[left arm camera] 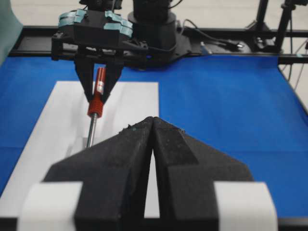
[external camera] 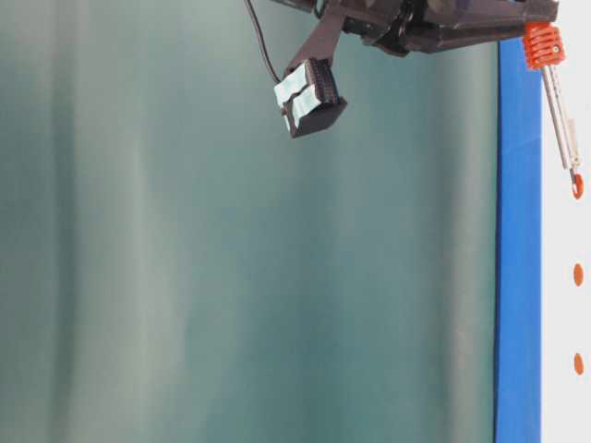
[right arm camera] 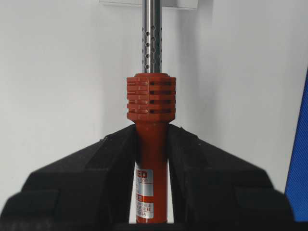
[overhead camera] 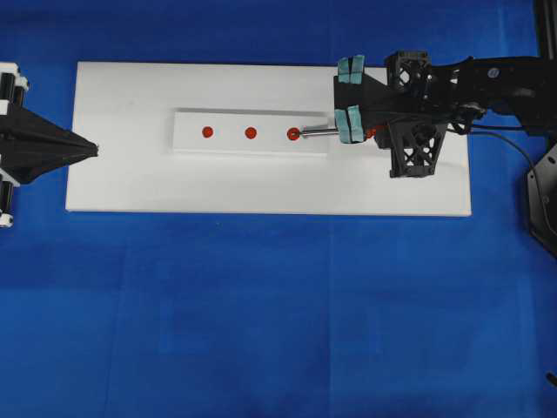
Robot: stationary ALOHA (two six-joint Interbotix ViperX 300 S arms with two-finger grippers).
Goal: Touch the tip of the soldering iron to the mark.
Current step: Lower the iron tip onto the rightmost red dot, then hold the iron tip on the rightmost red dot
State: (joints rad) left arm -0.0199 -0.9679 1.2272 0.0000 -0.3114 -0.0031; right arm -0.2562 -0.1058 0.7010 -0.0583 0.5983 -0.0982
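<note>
Red-handled soldering iron (right arm camera: 150, 144) clamped in right jaws, tip on mark (overhead camera: 293, 133), left jaws closed.

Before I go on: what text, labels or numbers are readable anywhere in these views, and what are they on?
"ED": end of a cut-off word in red letters on the white label on the soldering iron handle, held in the right gripper.
"INA": end of the bottom line on that label, the start hidden.
Middle lines of the label: too small and blurred to read.
No other text shows; the strip carries only red dots.
</note>
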